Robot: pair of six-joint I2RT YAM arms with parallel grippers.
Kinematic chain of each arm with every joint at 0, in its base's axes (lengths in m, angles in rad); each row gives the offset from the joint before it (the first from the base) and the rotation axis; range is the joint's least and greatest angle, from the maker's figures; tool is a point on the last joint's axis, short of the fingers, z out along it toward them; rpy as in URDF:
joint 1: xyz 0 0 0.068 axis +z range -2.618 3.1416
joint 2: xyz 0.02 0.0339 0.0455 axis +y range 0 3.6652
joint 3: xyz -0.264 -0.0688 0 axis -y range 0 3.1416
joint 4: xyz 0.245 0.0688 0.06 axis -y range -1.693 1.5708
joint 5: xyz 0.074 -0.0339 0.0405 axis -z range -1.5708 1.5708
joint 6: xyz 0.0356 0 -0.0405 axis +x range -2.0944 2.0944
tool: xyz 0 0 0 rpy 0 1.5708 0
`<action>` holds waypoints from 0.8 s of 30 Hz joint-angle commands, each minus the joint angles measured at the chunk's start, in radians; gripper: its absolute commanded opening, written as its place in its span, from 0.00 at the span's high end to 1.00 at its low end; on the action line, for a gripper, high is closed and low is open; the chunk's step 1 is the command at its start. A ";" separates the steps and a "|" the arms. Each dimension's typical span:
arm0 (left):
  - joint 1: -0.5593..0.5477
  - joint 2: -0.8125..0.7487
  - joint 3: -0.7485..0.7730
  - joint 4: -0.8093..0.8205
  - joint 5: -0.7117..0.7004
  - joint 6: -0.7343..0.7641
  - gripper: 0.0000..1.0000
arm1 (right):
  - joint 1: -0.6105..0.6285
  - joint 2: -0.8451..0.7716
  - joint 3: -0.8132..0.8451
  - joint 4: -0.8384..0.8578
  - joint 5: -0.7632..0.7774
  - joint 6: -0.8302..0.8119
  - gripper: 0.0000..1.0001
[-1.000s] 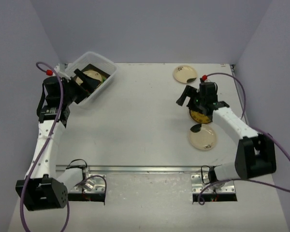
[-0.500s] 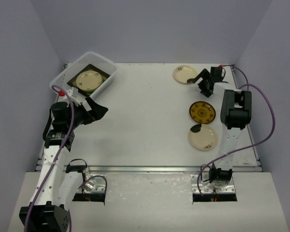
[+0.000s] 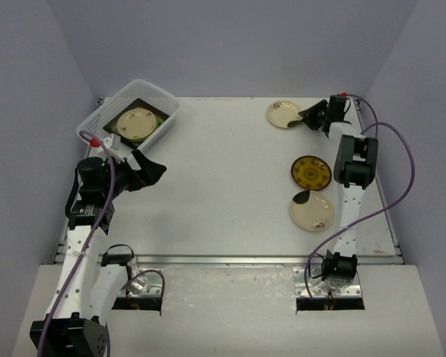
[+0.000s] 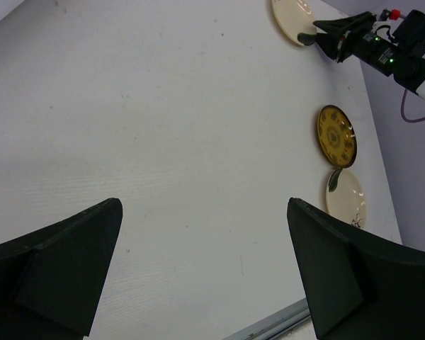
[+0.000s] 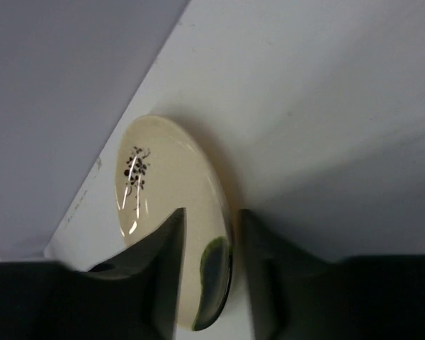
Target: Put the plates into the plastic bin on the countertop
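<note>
clamp the right gripper (image 5: 211, 216), jaws parted astride the cream plate (image 5: 163, 177) across from the plastic bin (image 3: 145, 82), squarely on its rim; left gripper (image 4: 204, 205) gapes empty.

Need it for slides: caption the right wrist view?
Right claw straddles the rim of a cream plate on the countertop.

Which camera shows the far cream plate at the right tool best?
Right wrist: the far cream plate shows large, rim straddled by the right tool. Top external and left wrist show it small and distant.
</note>
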 commanded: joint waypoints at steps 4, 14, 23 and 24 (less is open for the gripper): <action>-0.007 0.004 0.004 0.040 0.021 0.018 0.00 | 0.012 0.061 -0.078 -0.150 -0.024 -0.009 0.94; -0.022 0.122 -0.029 0.121 0.125 -0.110 0.00 | 0.262 -0.602 -0.690 -0.034 0.208 -0.302 1.00; -0.156 0.305 -0.024 0.209 0.085 -0.133 0.00 | 0.546 -0.898 -0.835 -0.153 -0.129 -0.365 1.00; -0.158 0.330 -0.027 0.209 0.086 -0.132 0.00 | 0.558 -0.909 -0.833 -0.149 -0.202 -0.357 1.00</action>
